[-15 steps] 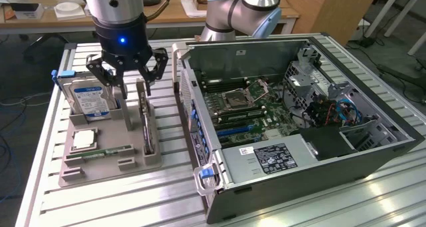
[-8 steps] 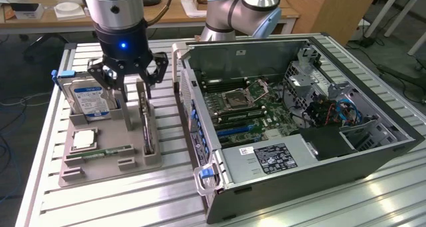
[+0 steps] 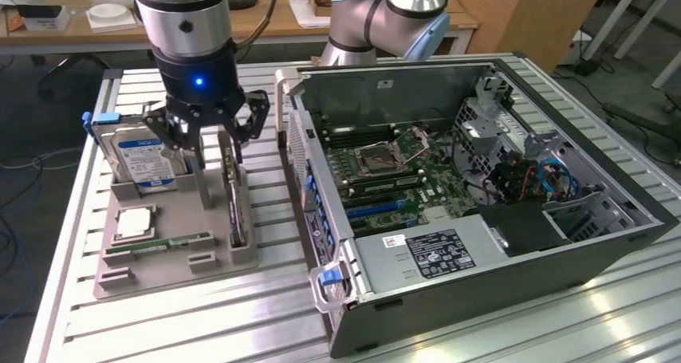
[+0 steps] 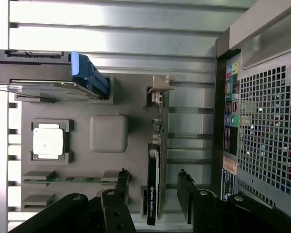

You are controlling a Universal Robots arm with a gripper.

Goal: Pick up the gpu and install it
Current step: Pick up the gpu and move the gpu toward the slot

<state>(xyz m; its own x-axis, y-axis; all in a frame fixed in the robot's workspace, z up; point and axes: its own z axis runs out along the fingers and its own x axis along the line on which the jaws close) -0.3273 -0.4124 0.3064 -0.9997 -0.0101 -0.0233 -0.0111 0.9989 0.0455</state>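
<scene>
Exterior view is showing the open computer case [image 3: 479, 299] lying beside the hand [image 3: 213, 146] on the tabletop [image 3: 596, 331], with the grey holder tray [image 3: 181, 215] sitting beneath the hand. The gpu [image 3: 236, 207] is standing on edge in that tray, directly under the hand. The hand is hanging released, its fingers [image 4: 184, 194] straddling the card without touching, so a sound grasp is, I judge, depending on descending straight with the card centred.

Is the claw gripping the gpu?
No, the claw is open, its fingers clear of the gpu standing on edge in the grey tray.

Shiny ribbed metal table [image 3: 191, 323], matt grey plastic tray [image 3: 175, 259], metal-bracketed gpu [image 4: 152, 184].
</scene>
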